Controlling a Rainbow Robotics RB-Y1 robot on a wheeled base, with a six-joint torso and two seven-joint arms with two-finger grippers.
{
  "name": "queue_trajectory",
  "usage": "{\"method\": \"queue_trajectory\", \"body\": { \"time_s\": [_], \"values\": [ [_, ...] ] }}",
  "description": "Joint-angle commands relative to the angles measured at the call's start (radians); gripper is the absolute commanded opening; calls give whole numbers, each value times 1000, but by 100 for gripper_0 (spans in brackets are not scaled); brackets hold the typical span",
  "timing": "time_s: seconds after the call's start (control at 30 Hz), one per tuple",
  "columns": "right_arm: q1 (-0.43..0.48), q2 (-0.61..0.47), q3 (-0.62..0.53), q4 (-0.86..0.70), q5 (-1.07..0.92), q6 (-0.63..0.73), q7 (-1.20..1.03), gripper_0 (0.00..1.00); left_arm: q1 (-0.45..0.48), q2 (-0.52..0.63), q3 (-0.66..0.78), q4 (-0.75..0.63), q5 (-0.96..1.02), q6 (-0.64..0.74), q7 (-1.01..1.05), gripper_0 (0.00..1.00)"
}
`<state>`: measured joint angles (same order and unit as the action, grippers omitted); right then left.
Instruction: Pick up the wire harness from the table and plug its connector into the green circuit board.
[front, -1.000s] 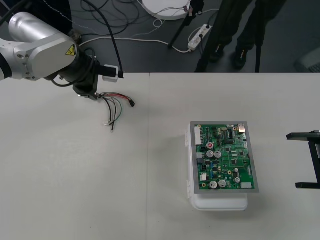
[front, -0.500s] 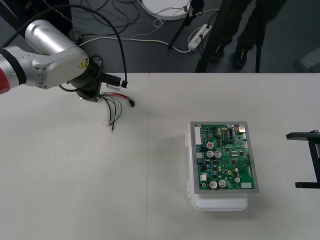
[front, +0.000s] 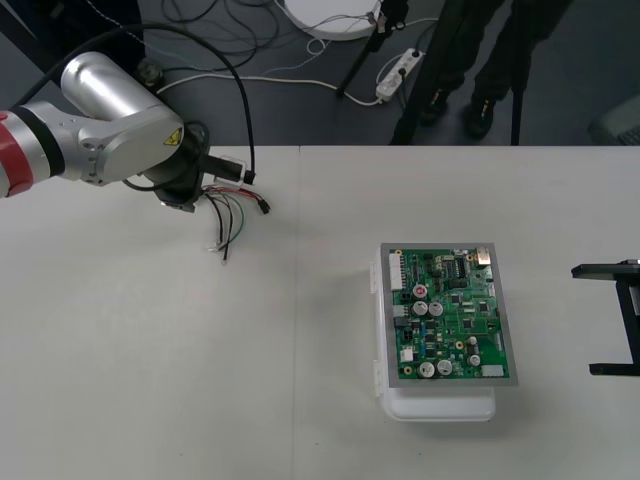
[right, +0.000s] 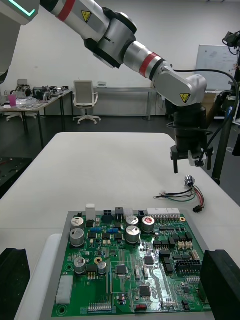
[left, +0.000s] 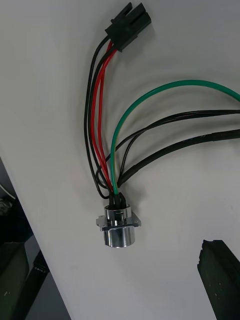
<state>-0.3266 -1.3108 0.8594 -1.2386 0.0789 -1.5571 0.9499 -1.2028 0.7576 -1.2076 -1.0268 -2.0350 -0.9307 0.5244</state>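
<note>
The wire harness (front: 232, 214) lies on the table near the far left edge, its red, black and green wires fanned out. Its black plug (front: 266, 207) (left: 128, 25) points toward the board, and the round metal socket (left: 118, 230) (right: 189, 180) lies at the other end. My left gripper (front: 181, 197) (left: 120, 287) hangs open just above the socket end, one finger (left: 220, 280) beside the socket and nothing held. The green circuit board (front: 450, 315) (right: 130, 260) sits on its white base (front: 440, 405) right of centre. My right gripper (front: 612, 320) waits open at the right edge.
The table's far edge runs just behind the harness, with dark floor and cables beyond it. Bare table (front: 150, 350) lies between the harness and the board.
The left arm's links have swung to the right and the wrist has turned, while the gripper stays over the harness's socket end. The harness, board and right arm have not moved.
</note>
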Motion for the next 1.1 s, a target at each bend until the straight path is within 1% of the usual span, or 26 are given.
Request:
{"method": "queue_trajectory", "body": {
  "time_s": [0.03,0.53,0.97,1.1],
  "values": [
    [-26,7,9,2,2,-14,40,100,-63,-49,-18,48,-21,49,16,100],
    [-35,24,9,7,18,-14,43,100,-61,-144,-18,191,-76,49,11,100],
    [-60,25,43,8,18,-14,50,100,-63,-210,-20,297,-156,50,14,100],
    [-65,28,43,13,21,-14,50,100,-63,-230,-49,327,-159,79,17,100]
  ]
}}
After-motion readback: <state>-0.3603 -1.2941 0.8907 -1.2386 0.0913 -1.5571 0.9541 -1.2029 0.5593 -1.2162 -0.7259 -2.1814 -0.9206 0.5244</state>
